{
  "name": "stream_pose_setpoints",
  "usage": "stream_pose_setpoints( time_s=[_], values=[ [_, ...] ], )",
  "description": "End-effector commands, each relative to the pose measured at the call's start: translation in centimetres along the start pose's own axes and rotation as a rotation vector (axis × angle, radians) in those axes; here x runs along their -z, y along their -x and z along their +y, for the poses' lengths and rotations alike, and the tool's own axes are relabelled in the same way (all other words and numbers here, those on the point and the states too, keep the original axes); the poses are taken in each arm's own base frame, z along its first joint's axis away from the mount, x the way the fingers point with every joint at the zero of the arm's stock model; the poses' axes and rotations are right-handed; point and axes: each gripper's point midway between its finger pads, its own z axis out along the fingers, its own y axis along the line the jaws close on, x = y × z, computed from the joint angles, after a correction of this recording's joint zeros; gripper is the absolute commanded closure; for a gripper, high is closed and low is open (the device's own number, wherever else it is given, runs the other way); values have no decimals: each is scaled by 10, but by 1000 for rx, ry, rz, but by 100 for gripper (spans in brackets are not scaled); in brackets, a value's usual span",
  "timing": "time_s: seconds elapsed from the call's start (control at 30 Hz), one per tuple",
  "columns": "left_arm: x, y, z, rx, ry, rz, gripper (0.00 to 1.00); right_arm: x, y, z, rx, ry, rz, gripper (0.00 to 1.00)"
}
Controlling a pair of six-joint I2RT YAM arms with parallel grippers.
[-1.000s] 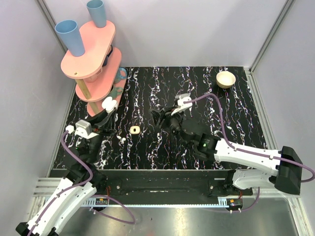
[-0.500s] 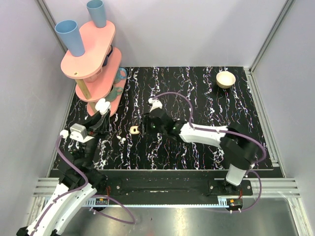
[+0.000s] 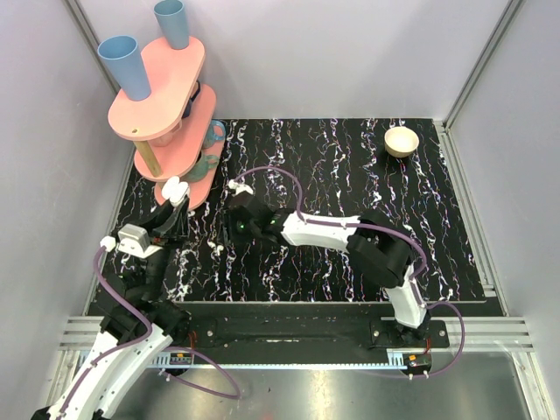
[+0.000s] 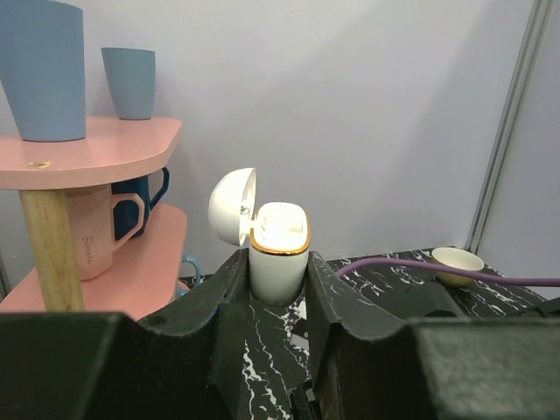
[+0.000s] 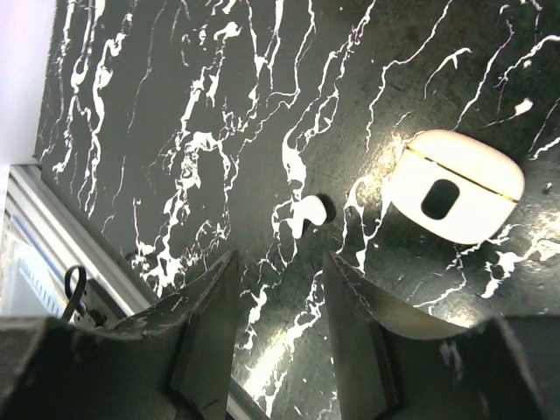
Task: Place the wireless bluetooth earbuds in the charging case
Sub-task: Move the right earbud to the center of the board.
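Note:
My left gripper (image 4: 278, 273) is shut on the white charging case (image 4: 278, 249) and holds it upright with its lid (image 4: 231, 206) open; in the top view the case (image 3: 175, 188) is at the left, beside the pink rack. One tiny white earbud (image 5: 308, 213) lies on the black marbled table, just ahead of my right gripper (image 5: 278, 269), which is open and empty above it. In the top view the earbud (image 3: 219, 249) is just left of and nearer than the right gripper (image 3: 233, 234). I see no second earbud.
A cream rounded-square piece with a dark centre (image 5: 457, 185) lies right of the earbud. A pink three-tier rack (image 3: 162, 96) with blue cups and mugs stands at the back left. A cream bowl (image 3: 402, 140) sits at the back right. The table's edge rail (image 5: 26, 254) is close by.
My right arm has swung left across the table and now hovers over the earbud and the cream piece. My left gripper has drawn slightly left and back with the case.

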Motion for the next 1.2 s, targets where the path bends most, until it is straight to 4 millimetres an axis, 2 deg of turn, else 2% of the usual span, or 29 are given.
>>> stream_pose_setpoints(
  time_s=[0.0,0.13,0.6,0.87,0.97,1.0,1.17],
  values=[
    [3,32,8,2,34,-78,100,-13,-6,3,-60,-79,9,50],
    [4,30,9,4,38,-75,100,-30,-25,-2,-23,-117,64,50],
    [5,29,9,20,41,-75,100,-51,-28,-5,102,-240,51,50],
    [5,27,9,27,42,-73,100,-62,-38,-20,136,-322,70,55],
    [5,26,9,27,43,-73,100,-63,-40,-22,140,-332,70,59],
    [5,26,9,29,43,-73,100,-63,-39,-21,141,-330,65,64],
    [6,25,10,27,45,-72,100,-57,-38,-28,157,-356,59,75]
  ],
)
